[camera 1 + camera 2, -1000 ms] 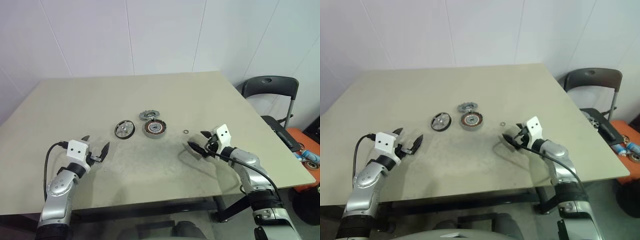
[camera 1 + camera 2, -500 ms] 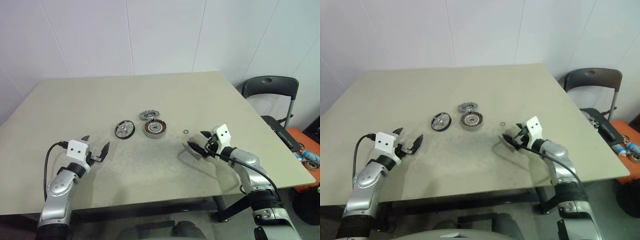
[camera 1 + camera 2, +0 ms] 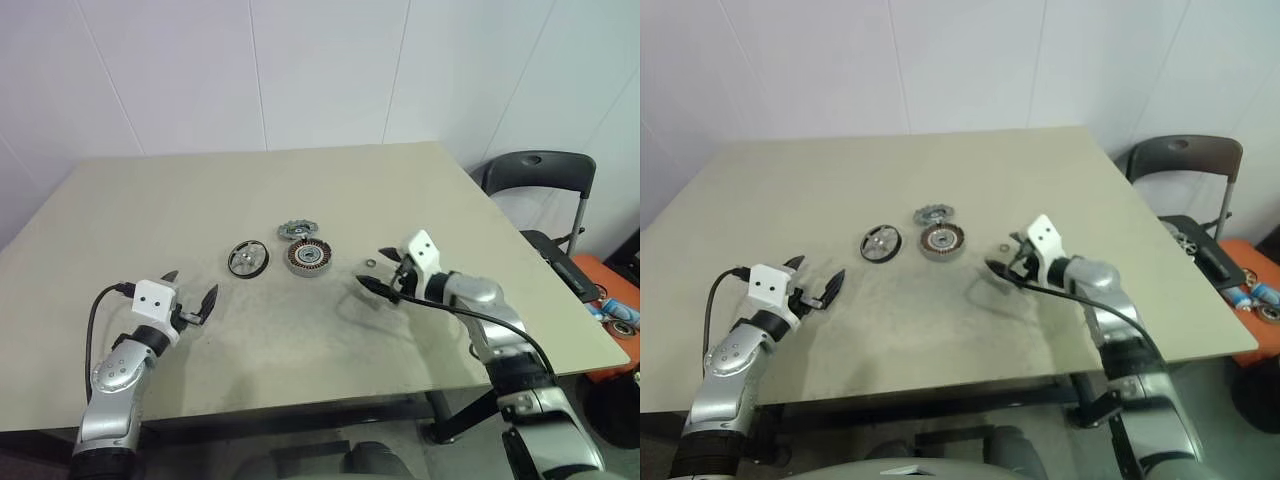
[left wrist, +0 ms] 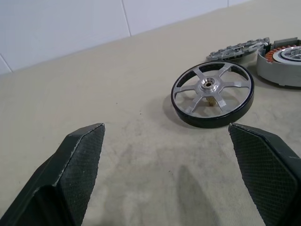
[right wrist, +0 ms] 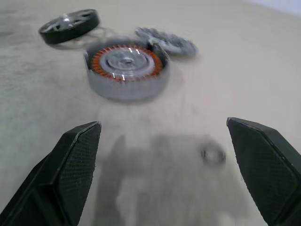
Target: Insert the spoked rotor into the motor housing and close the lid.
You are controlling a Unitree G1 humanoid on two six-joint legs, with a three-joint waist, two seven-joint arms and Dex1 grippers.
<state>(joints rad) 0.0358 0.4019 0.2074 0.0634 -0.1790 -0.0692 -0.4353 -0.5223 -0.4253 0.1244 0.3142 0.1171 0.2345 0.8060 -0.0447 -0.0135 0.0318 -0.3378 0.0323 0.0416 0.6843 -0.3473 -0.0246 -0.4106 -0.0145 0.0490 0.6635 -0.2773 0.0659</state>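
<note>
Two hands, both wide, both empty. Left hand (image 3: 191, 304) low over surface (image 3: 150, 210), near front edge. Spoked rotor (image 3: 248, 259) flat, just left of motor housing (image 3: 309, 258); lid (image 3: 296, 230) touching behind housing. Small ring (image 3: 368, 263) next. Right hand (image 3: 385, 277) beside ring. Risk: right hand bumps ring or knocks housing, parts slide off place.

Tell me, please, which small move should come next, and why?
Probably the right hand should move to the small ring and grasp it. The ring lies flat on the table beside the motor housing, and this hand is open and empty.
</note>
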